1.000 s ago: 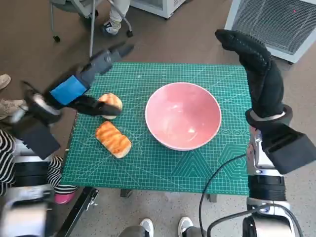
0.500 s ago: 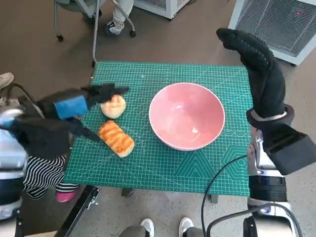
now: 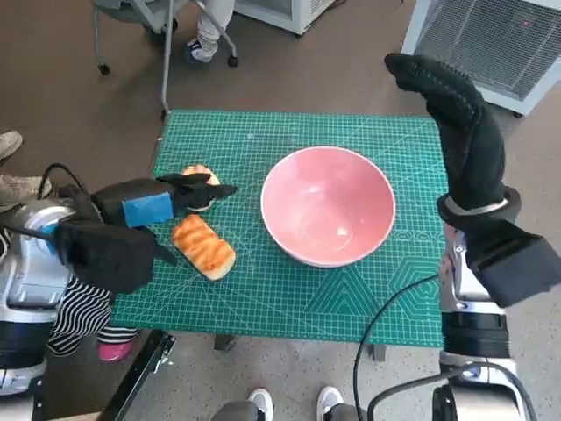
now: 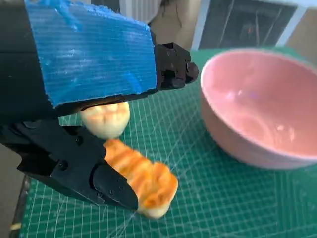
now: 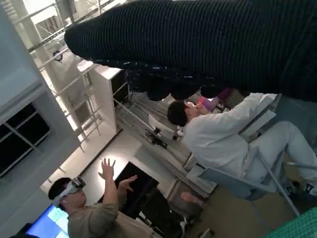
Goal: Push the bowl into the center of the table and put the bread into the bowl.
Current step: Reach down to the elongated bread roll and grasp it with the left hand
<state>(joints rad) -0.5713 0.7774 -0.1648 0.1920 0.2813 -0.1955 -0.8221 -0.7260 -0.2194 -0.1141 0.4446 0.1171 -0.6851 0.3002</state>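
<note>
— Bread first, please: where is it, and how do you think it will handle?

— Two pieces lie on the green cutting mat, on my left side. The long toasted loaf lies nearer to me, with orange-brown stripes on its crust. The round bun is just behind it, partly hidden under my left hand. Both look light and soft, so I judge that a hard squeeze would dent them. The crust looks dry, not slippery.

— Where would you take hold of the loaf?

— Across its short width, near the middle, with my fingers on the two long sides. At one end it could tip out of the grip.

— What is your left hand doing?

— It holds nothing. In the left wrist view my upper fingers reach over the bun and my thumb lies low beside the loaf, with a wide gap between them. I cannot tell if the thumb touches the crust.

— And the bowl?

— The pink bowl stands upright near the middle of the mat, a little toward my right, well apart from both hands. It looks hard and smooth, heavier than the bread, with a glossy inside. I judge that it slides easily on the mat and that the bread can be released low over its wide mouth.

— Your right hand?

— My right hand in its knitted glove is raised beyond the right edge of the table with the fingers stretched out, and it carries nothing.
</note>
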